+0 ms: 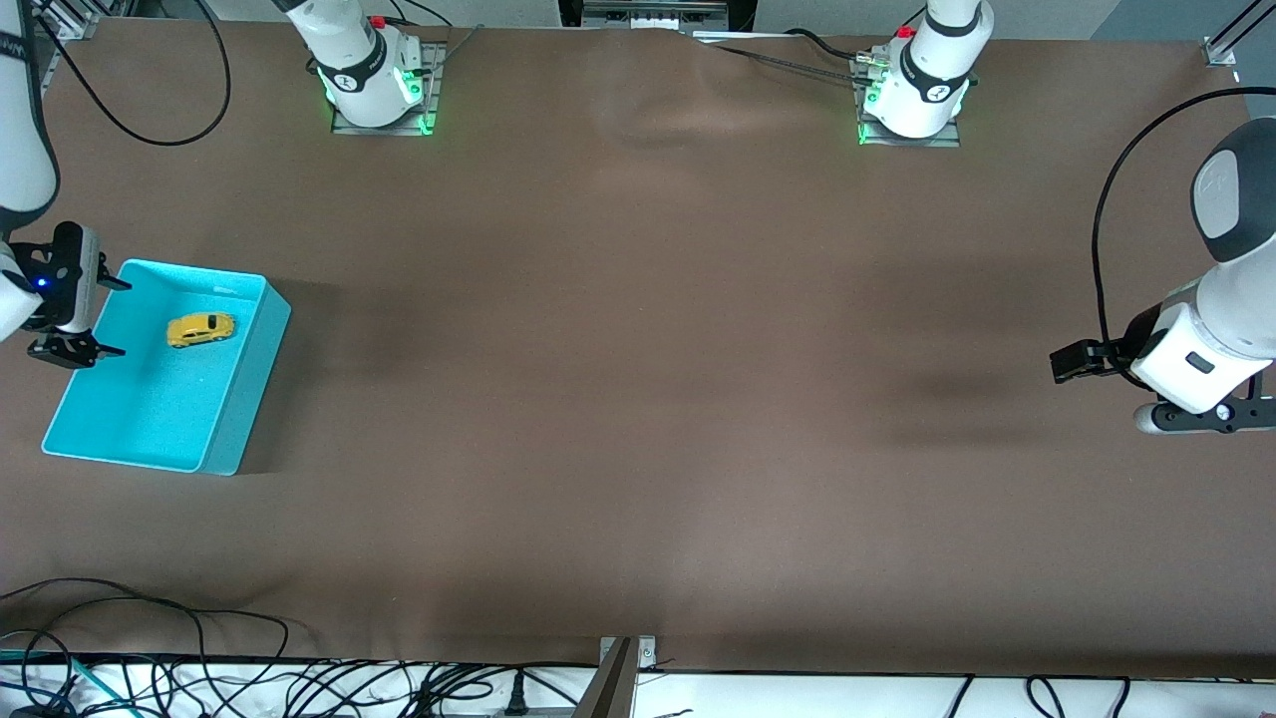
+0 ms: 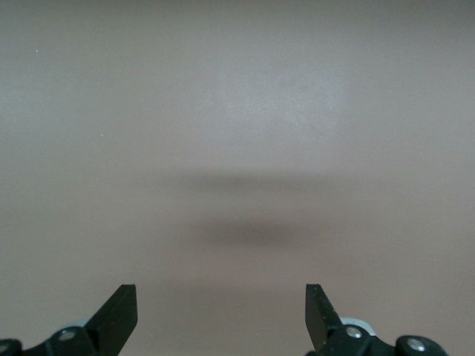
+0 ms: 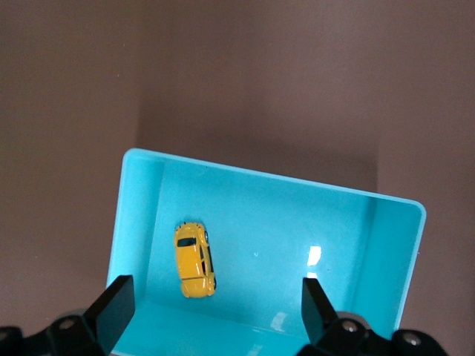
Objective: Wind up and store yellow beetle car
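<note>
Front view: yellow beetle car [image 1: 200, 329] lengthwise across turquoise bin [image 1: 224, 449].

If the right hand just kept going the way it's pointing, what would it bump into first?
Probably the blue bin. The right hand is open and points down into it, so it would likely meet the bin's bare floor beside the yellow car, which lies toward one finger. How far off that is remains unclear.
</note>
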Available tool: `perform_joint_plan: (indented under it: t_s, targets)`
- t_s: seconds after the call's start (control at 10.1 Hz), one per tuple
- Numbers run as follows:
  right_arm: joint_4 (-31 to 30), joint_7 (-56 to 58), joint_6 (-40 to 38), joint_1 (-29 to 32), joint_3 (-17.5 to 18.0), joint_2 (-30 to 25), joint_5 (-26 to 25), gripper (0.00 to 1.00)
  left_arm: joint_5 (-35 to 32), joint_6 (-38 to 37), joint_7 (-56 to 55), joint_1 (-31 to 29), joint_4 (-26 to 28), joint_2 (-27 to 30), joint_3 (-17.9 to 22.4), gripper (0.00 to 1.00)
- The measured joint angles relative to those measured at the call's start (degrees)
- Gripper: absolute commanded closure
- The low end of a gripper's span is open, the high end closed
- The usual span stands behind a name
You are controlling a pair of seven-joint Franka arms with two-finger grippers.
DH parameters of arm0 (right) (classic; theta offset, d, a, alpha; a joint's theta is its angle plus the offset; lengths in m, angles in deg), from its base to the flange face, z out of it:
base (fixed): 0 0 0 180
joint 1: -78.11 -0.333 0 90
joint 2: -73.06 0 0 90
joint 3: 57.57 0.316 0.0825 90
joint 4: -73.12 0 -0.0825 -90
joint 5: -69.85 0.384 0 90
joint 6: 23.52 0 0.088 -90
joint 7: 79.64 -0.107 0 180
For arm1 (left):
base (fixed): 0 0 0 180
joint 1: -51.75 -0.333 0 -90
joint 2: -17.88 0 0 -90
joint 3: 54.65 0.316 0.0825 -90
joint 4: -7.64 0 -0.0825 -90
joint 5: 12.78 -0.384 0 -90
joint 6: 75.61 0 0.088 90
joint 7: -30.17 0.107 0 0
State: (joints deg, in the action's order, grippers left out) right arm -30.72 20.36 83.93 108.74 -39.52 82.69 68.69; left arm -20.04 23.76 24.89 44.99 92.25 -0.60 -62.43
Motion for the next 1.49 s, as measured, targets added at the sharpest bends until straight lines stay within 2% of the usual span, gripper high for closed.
perform_joint_plan:
  t_s: [0.2,0.4,0.6,0.89,0.99,1.29,1.49]
  targets:
    - [-0.3,-17.4,-4.1,-2.9,0.1,-5.4,4.9,0.0,0.0,0.0,0.0,0.0,0.0,0.0,0.0,0.0]
    - [-0.4,-36.2,-2.9,-7.9,0.2,-8.6,5.0,0.0,0.0,0.0,0.0,0.0,0.0,0.0,0.0,0.0]
    - [-0.6,-56.3,2.8,-13.3,-0.4,-8.7,4.9,0.0,0.0,0.0,0.0,0.0,0.0,0.0,0.0,0.0]
    - [-0.7,-78.6,3.5,-17.8,-2.0,-9.2,4.8,0.0,0.0,0.0,0.0,-0.1,0.0,0.0,0.0,0.0]
    - [-0.7,-83.8,2.4,-20.1,-3.8,-9.7,4.8,0.0,0.0,0.0,0.0,-0.1,0.0,0.0,0.0,0.0]
    - [1.3,-90.3,-2.9,-29.3,-15.1,-11.2,4.8,0.0,0.0,0.0,0.0,-0.1,0.0,-0.1,0.0,0.0]
    - [3.3,-91.7,-4.6,-30.7,-16.8,-11.3,4.8,0.0,0.0,0.0,0.0,-0.1,0.0,-0.2,0.0,0.0]
